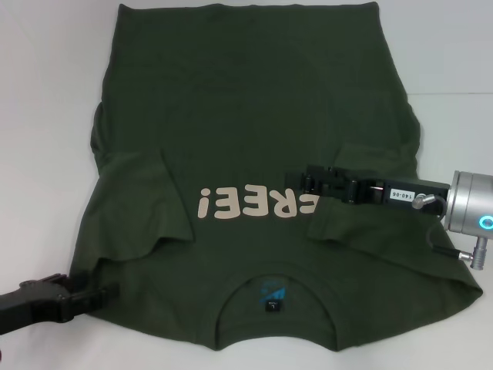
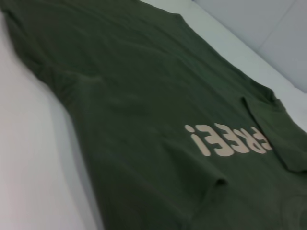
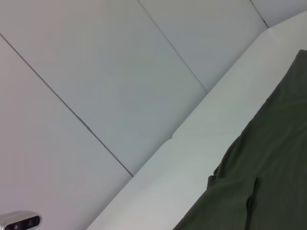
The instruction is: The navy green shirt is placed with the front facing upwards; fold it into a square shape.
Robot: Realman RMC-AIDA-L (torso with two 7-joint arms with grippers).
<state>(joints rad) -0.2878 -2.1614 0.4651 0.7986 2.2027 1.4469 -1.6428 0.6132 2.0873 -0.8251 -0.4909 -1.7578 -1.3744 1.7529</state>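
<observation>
Right end effector (image 1: 296, 183) hovers over the navy green shirt's (image 1: 254, 100) sleeve fold; left end effector (image 1: 100, 297) touches its edge, grip unclear.

A white table (image 1: 46, 92) fills the head view, its bare top showing at both sides and along the far edge. In the right wrist view a pale grey panelled wall (image 3: 96, 81) rises behind the table's edge, crossed by thin dark seams, with a small silver device (image 3: 19, 221) at one corner.
</observation>
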